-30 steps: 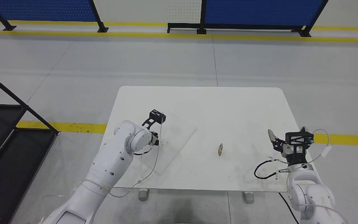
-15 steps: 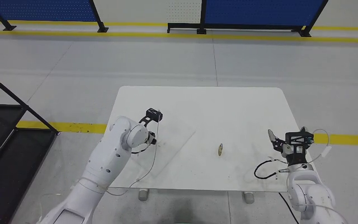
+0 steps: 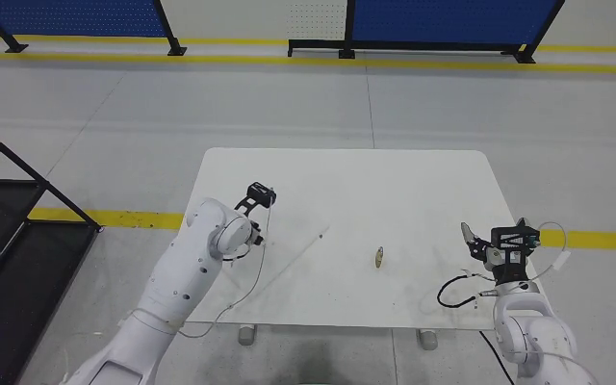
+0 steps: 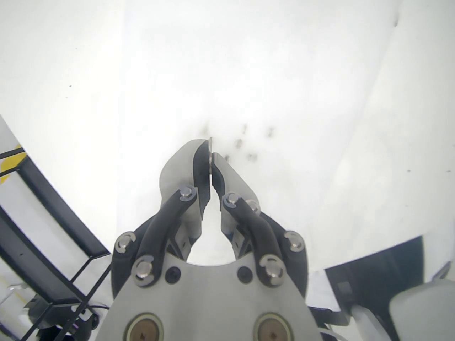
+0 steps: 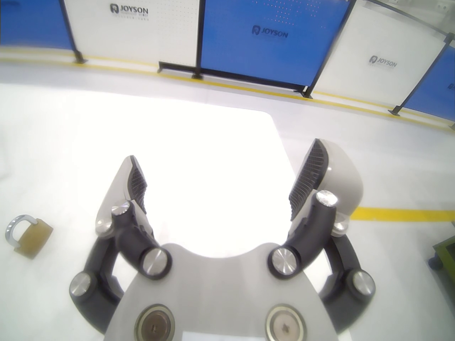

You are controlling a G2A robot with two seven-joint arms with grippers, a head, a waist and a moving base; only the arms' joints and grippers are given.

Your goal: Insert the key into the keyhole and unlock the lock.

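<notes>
Left pincer (image 4: 211, 159) edges left, pinching the key (image 4: 210, 146); right pincer (image 5: 227, 186) hangs spread; the lock (image 3: 379, 256) lies untouched on the bench (image 3: 404, 192), well apart, insertion not yet begun.

Both arms are clad in glossy white rounded shells, the left arm (image 3: 197, 279) in thick segments, the right arm (image 3: 527, 337) the same. Each ends in a pale grey metal wrist plate with two brass-coloured round inserts. The left pincer (image 4: 211, 157) has silver fingers, black ribbed pads (image 4: 202, 175), black linkage bars and silver pins with clip rings. The right pincer (image 5: 224, 157) matches, its pads cross-hatched. A black cable (image 3: 445, 292) loops beside the right wrist, and a thin pale cable (image 3: 258, 269) trails along the left arm.
</notes>
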